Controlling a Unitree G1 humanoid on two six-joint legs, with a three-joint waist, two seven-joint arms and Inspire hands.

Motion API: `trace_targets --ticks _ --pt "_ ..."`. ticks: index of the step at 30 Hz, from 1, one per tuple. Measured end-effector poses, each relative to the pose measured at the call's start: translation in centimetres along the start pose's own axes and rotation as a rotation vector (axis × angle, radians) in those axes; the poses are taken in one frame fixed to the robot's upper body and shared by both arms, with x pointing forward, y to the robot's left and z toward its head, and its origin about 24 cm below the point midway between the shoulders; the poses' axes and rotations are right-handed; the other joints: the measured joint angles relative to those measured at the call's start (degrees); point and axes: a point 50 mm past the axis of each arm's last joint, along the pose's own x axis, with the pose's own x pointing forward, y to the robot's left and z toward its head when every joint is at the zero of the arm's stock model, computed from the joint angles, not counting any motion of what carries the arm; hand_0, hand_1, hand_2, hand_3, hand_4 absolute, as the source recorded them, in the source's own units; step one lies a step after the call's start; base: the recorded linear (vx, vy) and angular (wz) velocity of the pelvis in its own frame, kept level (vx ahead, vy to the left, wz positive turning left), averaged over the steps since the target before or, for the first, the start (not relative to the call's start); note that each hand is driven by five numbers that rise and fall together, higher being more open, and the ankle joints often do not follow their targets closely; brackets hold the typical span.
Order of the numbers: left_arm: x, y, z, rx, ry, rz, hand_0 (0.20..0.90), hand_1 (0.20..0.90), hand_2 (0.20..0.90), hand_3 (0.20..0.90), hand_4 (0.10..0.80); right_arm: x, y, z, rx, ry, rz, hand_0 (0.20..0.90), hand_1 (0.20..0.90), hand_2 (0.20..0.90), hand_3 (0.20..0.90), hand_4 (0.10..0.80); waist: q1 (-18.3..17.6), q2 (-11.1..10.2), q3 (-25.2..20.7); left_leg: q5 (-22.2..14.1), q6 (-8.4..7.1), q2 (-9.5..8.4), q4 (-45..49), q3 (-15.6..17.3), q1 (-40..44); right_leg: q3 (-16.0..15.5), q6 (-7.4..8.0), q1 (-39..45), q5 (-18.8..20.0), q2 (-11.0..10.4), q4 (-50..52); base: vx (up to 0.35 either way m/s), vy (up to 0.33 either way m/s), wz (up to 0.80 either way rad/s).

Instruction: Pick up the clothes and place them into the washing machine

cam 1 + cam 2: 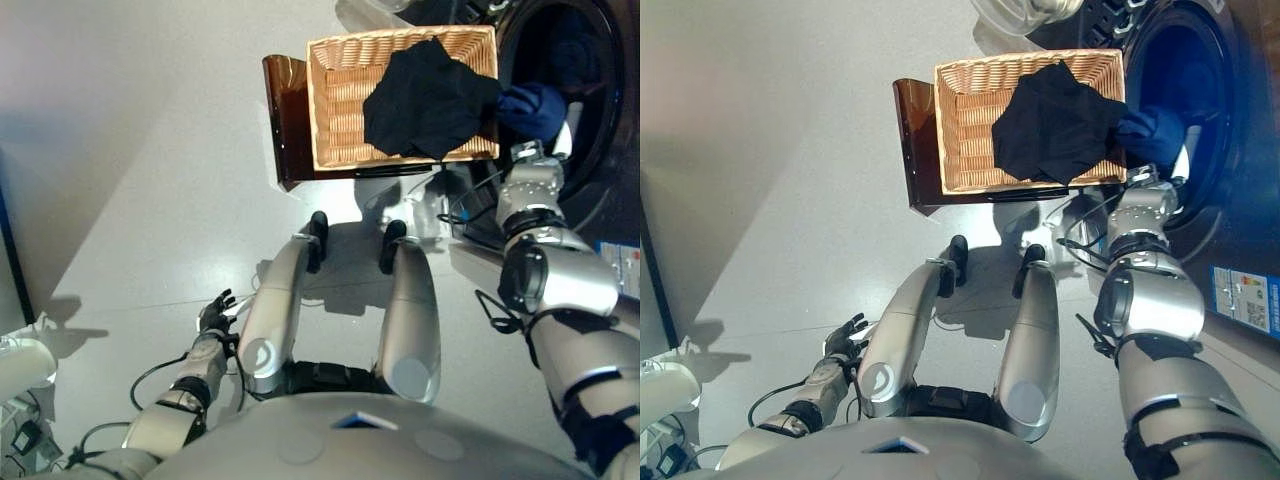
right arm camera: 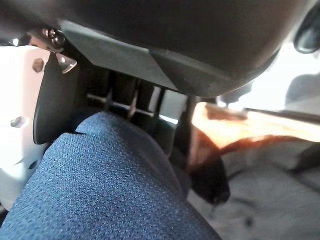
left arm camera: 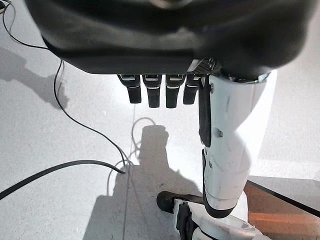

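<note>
You can see a sticker (image 1: 1243, 298) with print on the washing machine (image 1: 1215, 150) front, low beside the round opening, but its writing is too small to read; in the left eye view it is cut off at the edge.

Your right hand (image 2: 125, 100) is up at the mouth of the washing machine, and the head views show only its wrist there, with a blue cloth (image 1: 532, 108) bunched just past it inside the dark opening. The right wrist view fills that in: the blue cloth (image 2: 100, 190) lies close against the palm, with the thumb pressed on it and the fingers behind it, so the hand reads as clamped on the cloth, though the fingertips are hidden.

A black garment (image 1: 1055, 125) lies in the wicker basket (image 1: 965, 130), draped over the basket's side nearest the washing machine. The basket sits on a brown stand (image 1: 915, 150) just beside the machine. How far the black garment hangs over the far rim is hard to make out.

Your left hand (image 1: 214, 312) hangs low by your side over the pale floor (image 1: 150, 150), well apart from the basket. The left wrist view shows its fingers (image 3: 153, 92) wide open, holding nothing; that view also catches a corner of the brown stand (image 3: 280, 210).
</note>
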Motion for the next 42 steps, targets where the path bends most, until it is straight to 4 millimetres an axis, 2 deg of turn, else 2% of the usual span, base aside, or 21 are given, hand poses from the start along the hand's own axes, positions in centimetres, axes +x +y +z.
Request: trace_targets --ticks 3,4,7,8,9,11,12,14,16,22,25,26,27,28,36,42 --pt "0.0 0.0 0.0 0.000 -0.001 -0.001 0.900 0.900 0.900 0.900 0.800 0.1 0.1 0.4 0.020 -0.005 -0.017 0.200 0.200 0.200 0.200 0.300 0.1 0.1 0.0 -0.2 -0.08 0.02 0.2 0.0 0.0 0.0 -0.14 0.1 -0.2 0.0 0.2 -0.027 0.011 0.03" --pt "0.0 0.0 0.0 0.001 0.000 -0.001 0.900 0.900 0.900 0.900 0.800 0.1 0.3 0.7 0.024 -0.010 -0.022 0.200 0.200 0.200 0.200 0.300 0.2 0.1 0.0 -0.7 0.31 0.01 0.5 0.0 -0.1 -0.1 0.19 0.0 -0.6 -0.2 0.5 0.000 0.000 0.00" --pt "0.0 0.0 0.0 0.012 -0.003 -0.002 0.900 0.900 0.900 0.900 0.800 0.3 0.5 1.6 0.027 -0.029 -0.040 0.200 0.200 0.200 0.200 0.300 0.8 0.3 -0.2 -0.6 -0.08 -0.14 1.0 0.2 -0.5 0.3 0.03 -0.6 -0.5 -0.2 1.0 0.028 0.002 0.00" --pt "0.0 0.0 0.0 0.014 -0.006 -0.003 0.900 0.900 0.900 0.900 0.800 0.3 0.8 1.8 0.024 -0.035 -0.034 0.200 0.200 0.200 0.200 0.300 0.9 0.3 -0.3 -1.0 0.34 -0.11 1.0 0.2 -0.8 0.2 0.45 -0.8 -0.9 -0.3 0.9 -0.090 0.019 0.00" --pt "0.0 0.0 0.1 0.018 -0.012 -0.002 0.900 0.900 0.900 0.900 0.800 0.3 1.3 2.8 0.026 -0.058 -0.026 0.200 0.200 0.200 0.200 0.300 1.1 0.4 -0.4 -0.5 -0.09 -0.20 1.1 0.2 -1.7 0.2 0.07 -1.7 -0.3 -0.3 1.1 -0.005 0.014 0.03" --pt "0.0 0.0 0.0 0.019 -0.013 0.000 0.900 0.900 0.900 0.900 0.800 0.4 1.9 3.8 0.042 -0.078 -0.022 0.200 0.200 0.200 0.200 0.300 1.1 0.4 -0.4 -0.3 0.01 -0.29 1.3 0.2 -2.2 0.1 0.07 -2.1 -0.2 -0.4 1.3 -0.043 0.023 0.05" --pt "-0.1 0.0 0.0 0.021 -0.012 0.000 0.900 0.900 0.900 0.900 0.800 0.3 2.0 3.7 0.036 -0.076 -0.030 0.200 0.200 0.200 0.200 0.300 1.2 0.4 -0.4 -0.7 0.40 -0.34 1.3 0.1 -2.1 0.1 0.26 -2.0 -0.7 -0.5 1.4 0.005 0.030 0.04" --pt "-0.1 0.1 0.0 0.021 -0.014 0.002 0.900 0.900 0.900 0.900 0.800 0.3 2.3 3.8 0.039 -0.078 -0.033 0.200 0.200 0.200 0.200 0.300 1.1 0.4 -0.4 -0.3 0.01 -0.54 1.2 0.0 -2.0 0.2 0.13 -1.9 -0.3 -0.6 1.4 0.055 0.030 0.04" --pt "-0.1 0.0 0.0 0.021 -0.014 0.002 0.900 0.900 0.900 0.900 0.800 0.2 2.6 4.0 0.045 -0.079 -0.031 0.200 0.200 0.200 0.200 0.300 1.1 0.4 -0.4 -0.6 0.49 -0.64 1.0 -0.1 -1.9 -0.1 0.70 -1.7 -0.9 -0.9 1.2 0.063 0.025 0.04" --pt "-0.1 0.1 0.0 0.019 -0.018 0.005 0.900 0.900 0.900 0.900 0.800 0.2 2.8 4.4 0.063 -0.083 -0.036 0.200 0.200 0.200 0.200 0.300 1.1 0.4 -0.4 0.1 0.57 -1.07 0.5 0.0 -1.8 -0.2 0.59 -1.5 0.1 -1.3 0.7 -0.010 0.020 0.02" --pt "-0.1 0.1 0.0 0.019 -0.018 0.006 0.900 0.900 0.900 0.900 0.800 0.1 3.2 4.7 0.135 -0.075 -0.040 0.200 0.200 0.200 0.200 0.300 1.1 0.3 -0.3 0.8 0.61 -1.40 -0.4 -0.1 -1.7 -0.2 0.65 -1.5 0.4 -1.5 0.3 0.014 0.020 0.04" --pt "-0.1 0.1 0.0 0.020 -0.017 0.007 0.900 0.900 0.900 0.900 0.800 0.1 3.2 4.7 0.138 -0.074 -0.041 0.263 0.263 0.263 0.263 0.345 1.1 0.3 -0.3 0.9 0.64 -1.46 -0.6 -0.1 -1.6 -0.2 0.65 -1.4 0.5 -1.5 0.2 0.000 0.000 0.00" --pt "-0.1 0.1 -0.1 0.020 -0.014 0.008 0.900 0.900 0.900 0.900 0.800 0.1 3.2 4.7 0.140 -0.073 -0.043 0.705 0.705 0.705 0.705 0.661 1.1 0.3 -0.3 1.1 0.71 -1.62 -1.0 -0.2 -1.2 -0.2 0.76 -1.1 0.6 -1.6 -0.1 0.007 0.034 0.02" --pt "-0.1 0.1 -0.1 0.021 -0.012 0.008 0.900 0.900 0.900 0.900 0.800 0.2 3.0 4.7 0.152 -0.068 -0.050 0.900 0.900 0.900 0.900 0.800 1.1 0.3 -0.3 1.2 0.73 -1.77 -1.4 -0.2 -0.7 -0.2 0.83 -0.7 0.7 -1.7 -0.2 0.000 0.000 0.00" --pt "0.0 0.1 0.1 0.026 -0.013 0.018 0.900 0.900 0.900 0.900 0.800 0.3 2.4 4.3 0.115 -0.060 -0.085 0.900 0.900 0.900 0.900 0.800 1.1 0.2 -0.2 1.5 1.34 -1.80 -2.0 0.1 0.8 0.0 1.75 0.9 1.6 -1.6 -1.8 0.005 0.009 -0.01" --pt "0.0 0.1 0.2 0.040 -0.015 0.018 0.900 0.900 0.900 0.900 0.800 0.1 1.4 1.6 0.037 0.003 -0.105 0.900 0.900 0.900 0.900 0.800 1.0 -0.3 -0.2 1.4 1.85 -1.71 -5.2 0.6 5.8 0.7 2.01 5.9 2.6 -1.2 -5.8 0.026 0.021 -0.10"
